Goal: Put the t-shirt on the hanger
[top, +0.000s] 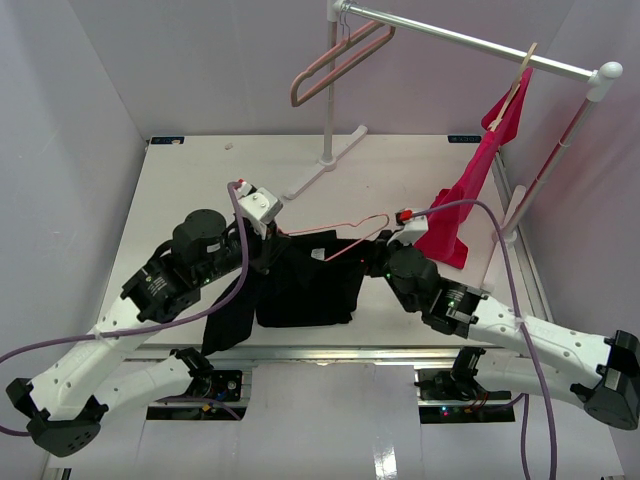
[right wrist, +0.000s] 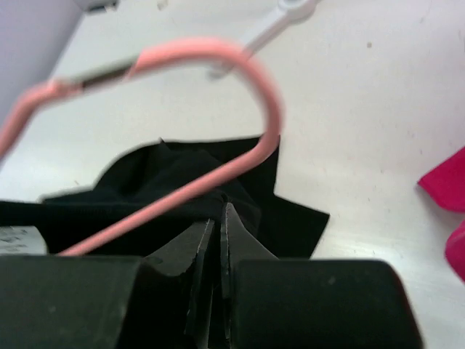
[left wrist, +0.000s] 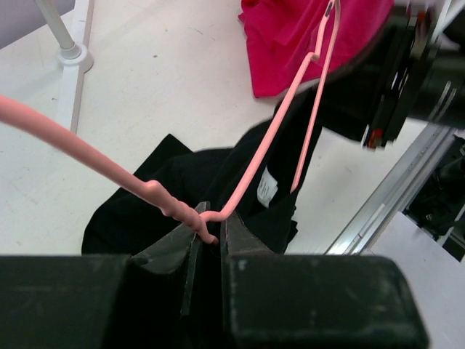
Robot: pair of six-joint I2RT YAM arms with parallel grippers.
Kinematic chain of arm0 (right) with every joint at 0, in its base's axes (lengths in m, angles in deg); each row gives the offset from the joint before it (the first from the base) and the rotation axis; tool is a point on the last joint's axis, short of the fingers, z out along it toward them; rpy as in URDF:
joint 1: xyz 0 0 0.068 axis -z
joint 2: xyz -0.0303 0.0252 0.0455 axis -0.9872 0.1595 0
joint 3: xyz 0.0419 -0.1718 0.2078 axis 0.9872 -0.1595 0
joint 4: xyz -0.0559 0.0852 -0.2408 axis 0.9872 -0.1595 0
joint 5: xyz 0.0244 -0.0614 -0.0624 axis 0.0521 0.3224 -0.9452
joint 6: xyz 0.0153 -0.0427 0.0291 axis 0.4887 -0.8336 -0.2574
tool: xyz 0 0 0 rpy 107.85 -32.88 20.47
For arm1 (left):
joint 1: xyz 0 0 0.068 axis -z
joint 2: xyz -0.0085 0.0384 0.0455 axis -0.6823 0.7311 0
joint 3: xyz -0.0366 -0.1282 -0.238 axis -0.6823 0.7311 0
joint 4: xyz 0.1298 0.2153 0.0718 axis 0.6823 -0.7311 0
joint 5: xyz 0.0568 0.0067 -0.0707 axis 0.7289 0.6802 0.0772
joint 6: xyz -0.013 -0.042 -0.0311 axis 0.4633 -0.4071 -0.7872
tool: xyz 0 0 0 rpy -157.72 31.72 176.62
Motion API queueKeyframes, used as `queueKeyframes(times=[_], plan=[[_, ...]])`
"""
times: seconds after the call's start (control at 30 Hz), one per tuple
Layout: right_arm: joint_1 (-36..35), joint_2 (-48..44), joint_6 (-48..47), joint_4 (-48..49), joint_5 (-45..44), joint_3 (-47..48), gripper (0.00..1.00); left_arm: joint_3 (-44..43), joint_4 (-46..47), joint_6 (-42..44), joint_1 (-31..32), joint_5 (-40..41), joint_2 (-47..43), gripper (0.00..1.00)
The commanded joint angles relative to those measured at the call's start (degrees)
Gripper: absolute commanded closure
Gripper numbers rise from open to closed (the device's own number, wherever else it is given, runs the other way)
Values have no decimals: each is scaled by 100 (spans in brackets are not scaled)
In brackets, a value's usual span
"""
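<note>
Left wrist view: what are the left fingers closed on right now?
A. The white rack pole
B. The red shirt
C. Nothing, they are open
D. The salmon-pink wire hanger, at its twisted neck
D: the left fingers are shut on the salmon-pink wire hanger right at its twisted neck, with the black t-shirt held up over the table beyond them.

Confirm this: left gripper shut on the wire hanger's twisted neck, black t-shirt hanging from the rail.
Wrong on the shirt. The left gripper is shut on the hanger at its twisted neck, but the top external view shows the t-shirt held up over the table, not hanging from the rail.
</note>
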Motion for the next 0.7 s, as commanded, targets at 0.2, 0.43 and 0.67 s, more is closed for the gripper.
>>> queueKeyframes(times=[0.2, 0.43, 0.67], plan=[[560, -561, -253, -1189, -805, 1090, 92, 408, -478, 663, -4, -469, -813, 100], [816, -812, -500, -1402, -830, 1439, 92, 586, -615, 963, 0, 359, -897, 100], [945, -637, -1175, -1402, -864, 1897, 92, 544, -645, 1088, 0, 482, -663, 100]])
